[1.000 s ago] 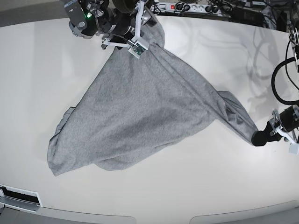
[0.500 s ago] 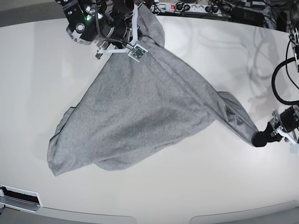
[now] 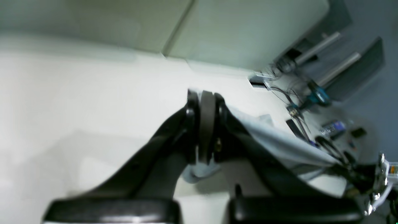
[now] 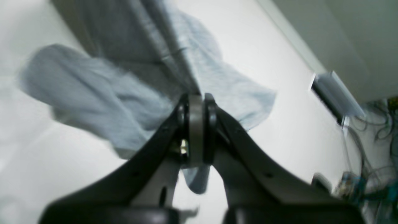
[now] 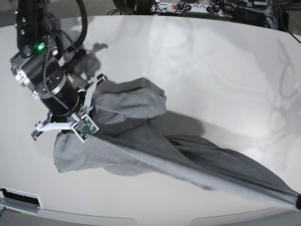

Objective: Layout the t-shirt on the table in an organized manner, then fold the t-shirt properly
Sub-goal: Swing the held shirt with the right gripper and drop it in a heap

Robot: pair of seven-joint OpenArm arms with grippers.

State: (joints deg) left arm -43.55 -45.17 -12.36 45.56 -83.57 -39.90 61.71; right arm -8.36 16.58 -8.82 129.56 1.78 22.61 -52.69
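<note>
The heather-grey t-shirt is pulled into a long band across the front of the white table. My right gripper is at the left, shut on one end of the t-shirt; the bunched cloth sags under it. In the right wrist view the fingers pinch the fabric, which spreads out beyond them. My left gripper shows only as a dark tip at the bottom right corner, shut on the other end. The left wrist view shows its closed fingers and the shirt trailing away to the right.
A power strip with cables runs along the far edge of the table. A white slotted fitting sits at the front left corner. The right arm's body stands over the table's left side.
The right gripper shut on the shirt at the far edge and swung it to the front left. The left gripper drew its end to the front right corner.
</note>
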